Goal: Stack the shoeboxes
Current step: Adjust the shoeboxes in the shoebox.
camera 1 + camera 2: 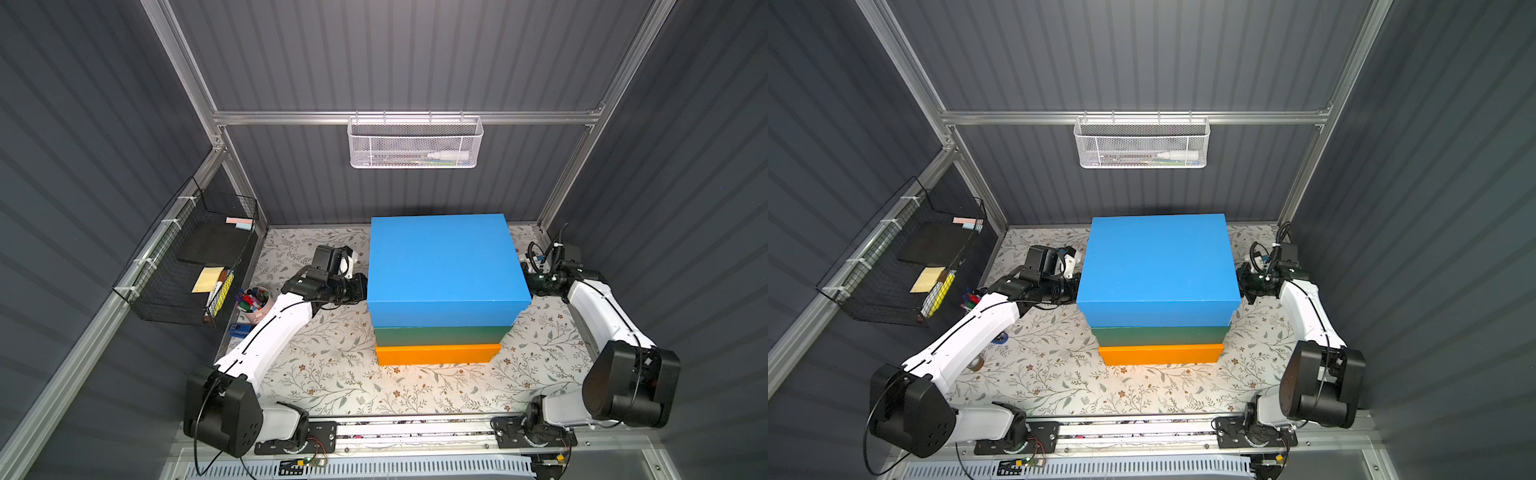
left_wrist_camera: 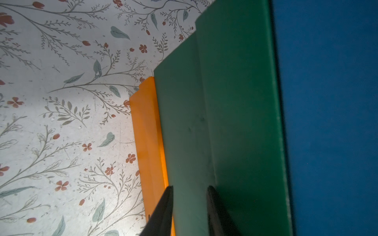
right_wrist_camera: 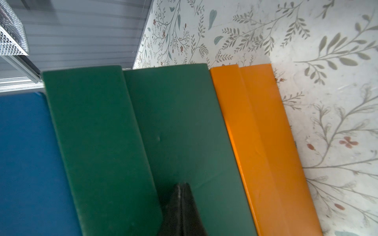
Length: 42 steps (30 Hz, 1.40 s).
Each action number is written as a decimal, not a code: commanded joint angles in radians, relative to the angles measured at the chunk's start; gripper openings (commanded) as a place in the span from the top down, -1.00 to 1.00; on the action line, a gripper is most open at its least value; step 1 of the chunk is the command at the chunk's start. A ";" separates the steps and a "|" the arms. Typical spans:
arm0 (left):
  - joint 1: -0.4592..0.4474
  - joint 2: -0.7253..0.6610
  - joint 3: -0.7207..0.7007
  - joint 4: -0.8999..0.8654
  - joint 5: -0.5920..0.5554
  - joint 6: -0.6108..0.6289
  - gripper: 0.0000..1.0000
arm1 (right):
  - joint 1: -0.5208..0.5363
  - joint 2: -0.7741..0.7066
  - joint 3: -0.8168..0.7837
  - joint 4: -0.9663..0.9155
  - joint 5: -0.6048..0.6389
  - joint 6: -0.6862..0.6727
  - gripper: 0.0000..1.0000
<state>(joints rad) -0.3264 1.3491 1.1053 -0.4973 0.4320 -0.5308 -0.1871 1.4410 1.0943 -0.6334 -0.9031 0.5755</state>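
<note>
Matte blue box (image 1: 444, 266), green box (image 1: 442, 336), orange box (image 1: 438, 354)

Three shoeboxes (image 1: 444, 266) (image 1: 442, 336) (image 1: 438, 353), two arms (image 1: 266, 332) (image 1: 598, 307), one white basket (image 1: 415, 143), one black rack (image 1: 166, 286).

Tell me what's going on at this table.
Three shoeboxes stand stacked on the floral table: the orange box at the bottom, the green box in the middle, the blue box on top. One arm is at each side of the stack. The left gripper has its fingers slightly apart, the right gripper is shut, both pointed at the green box's side walls and holding nothing.
</note>
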 commanded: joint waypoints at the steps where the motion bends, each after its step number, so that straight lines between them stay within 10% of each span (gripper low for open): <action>1: -0.013 -0.032 0.018 0.011 0.025 0.002 0.34 | 0.022 -0.003 0.015 -0.017 -0.048 -0.018 1.00; 32: -0.013 -0.094 -0.046 0.015 0.032 -0.033 0.34 | 0.022 -0.044 -0.022 -0.066 -0.002 -0.045 1.00; 42: -0.013 -0.040 0.036 -0.028 -0.009 0.019 -0.10 | 0.020 -0.042 -0.008 -0.085 0.009 -0.053 0.73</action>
<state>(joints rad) -0.3264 1.2934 1.0702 -0.5453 0.3901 -0.5442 -0.1787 1.4071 1.0790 -0.6796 -0.8677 0.5373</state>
